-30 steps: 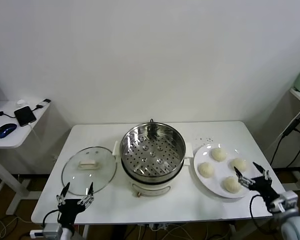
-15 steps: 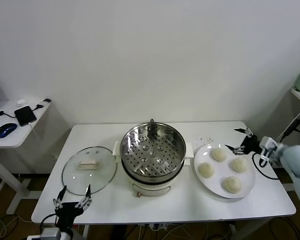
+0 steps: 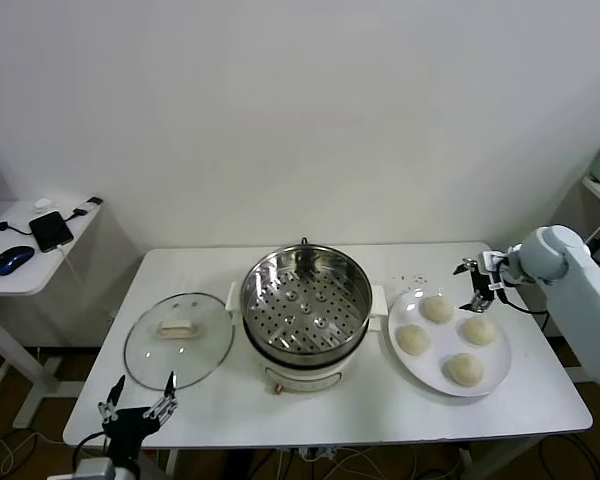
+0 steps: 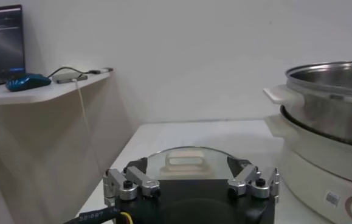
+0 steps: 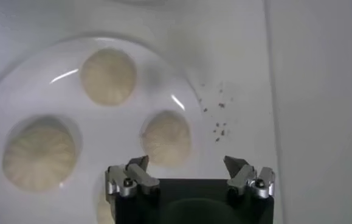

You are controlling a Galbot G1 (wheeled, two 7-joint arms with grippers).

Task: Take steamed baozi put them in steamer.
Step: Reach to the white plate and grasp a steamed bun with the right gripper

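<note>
On the white rectangular worktop [image 3: 210, 400], the right tool [image 3: 477, 284] hangs spread above the flat white plate [image 3: 500, 372] of four cream-white dough buns [image 3: 437, 309] beside the central shiny steel steamer [image 3: 305, 300].

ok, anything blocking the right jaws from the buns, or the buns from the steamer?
Nothing visible. Right gripper hovers open above the baozi on the plate; the steamer is uncovered, its lid lying aside.

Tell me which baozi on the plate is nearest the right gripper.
The far baozi, closest to the wall: the open right gripper hovers just beside it; the other three lie nearer the table's front edge.
</note>
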